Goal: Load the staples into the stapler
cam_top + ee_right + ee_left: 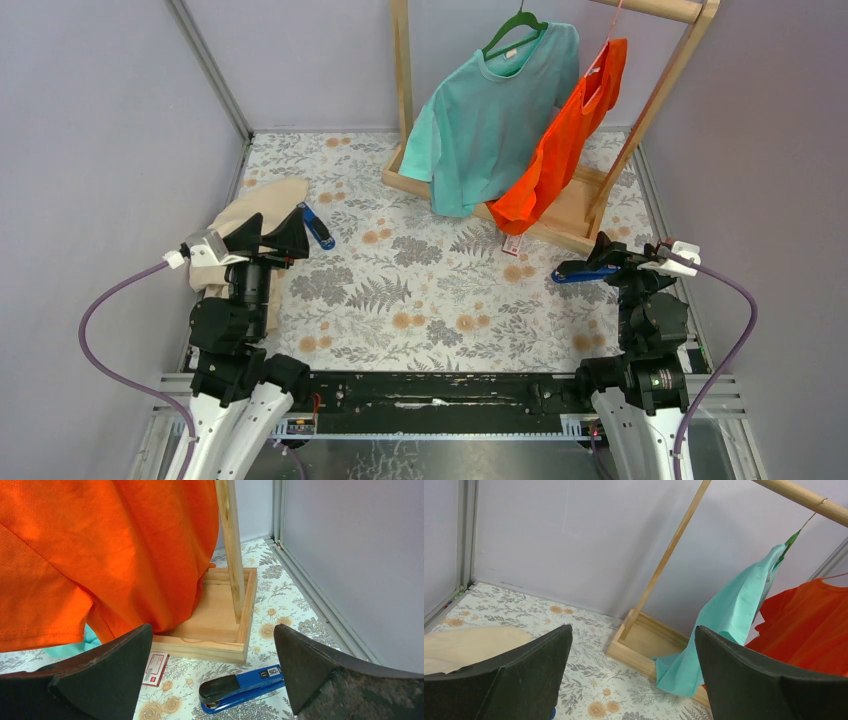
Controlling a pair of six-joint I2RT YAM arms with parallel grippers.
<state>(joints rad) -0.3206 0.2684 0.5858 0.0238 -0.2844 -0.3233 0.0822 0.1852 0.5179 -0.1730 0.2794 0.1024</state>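
A blue stapler with a black top (580, 272) lies on the floral table at the right, just in front of my right gripper (612, 252). In the right wrist view it (242, 687) lies below the open, empty right gripper (212, 630). A second blue stapler (318, 228) lies at the left, beside my open, empty left gripper (268, 238); most of it (553, 713) shows beside the left gripper (634, 627). No silvery-grey block of staples is in view. A small red-and-white box (513, 244) lies by the rack base (155, 669).
A wooden clothes rack (560, 215) stands at the back right with a teal shirt (490, 115) and an orange shirt (565, 140) hanging from it. A beige cloth (255, 205) lies at the left beside the left arm. Grey walls close in both sides.
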